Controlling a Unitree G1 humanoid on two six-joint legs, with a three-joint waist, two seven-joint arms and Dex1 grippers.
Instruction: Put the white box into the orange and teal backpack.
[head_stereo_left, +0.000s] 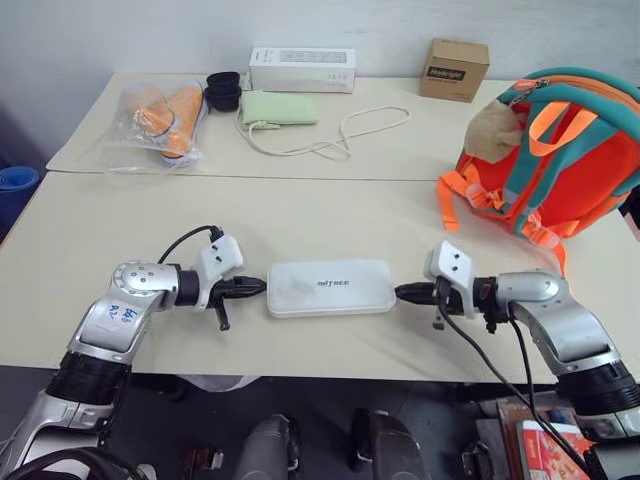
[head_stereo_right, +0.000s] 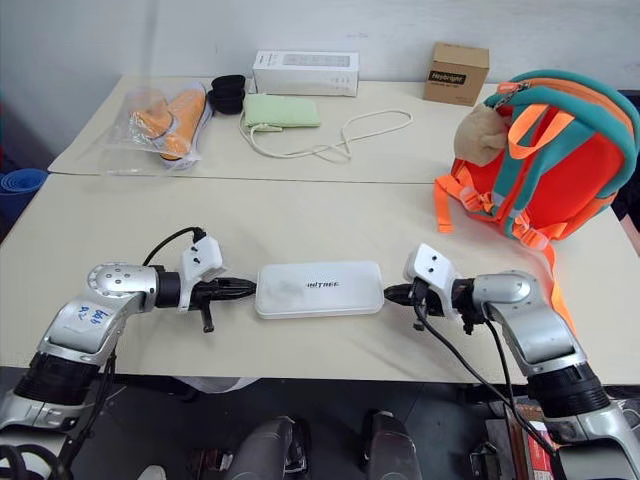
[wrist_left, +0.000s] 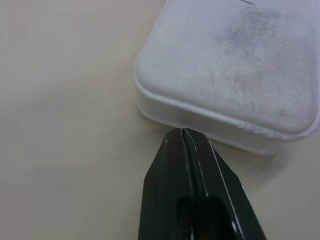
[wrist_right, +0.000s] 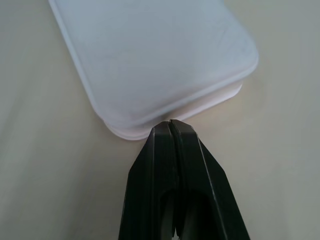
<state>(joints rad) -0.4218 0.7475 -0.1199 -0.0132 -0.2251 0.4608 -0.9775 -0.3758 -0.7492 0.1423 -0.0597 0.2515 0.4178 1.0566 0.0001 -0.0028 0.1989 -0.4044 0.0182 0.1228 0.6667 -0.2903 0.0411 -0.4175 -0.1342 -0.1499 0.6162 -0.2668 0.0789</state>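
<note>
place: lab or test room | evidence: plain beige tables (head_stereo_left: 300, 215) pushed together, bare white wall (head_stereo_left: 150, 35)

White box (head_stereo_left: 330, 288) lies flat on the table, orange and teal backpack (head_stereo_left: 560, 160) upright well apart

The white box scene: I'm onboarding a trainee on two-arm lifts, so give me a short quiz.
1. True or false: the white box lies flat on the table.
2. The left gripper and right gripper are: A) wide open B) shut, tips at opposite ends of the box.
3. Which side of the table holds the orange and teal backpack?

Key: 1 true; 2 B; 3 the robot's right.
</note>
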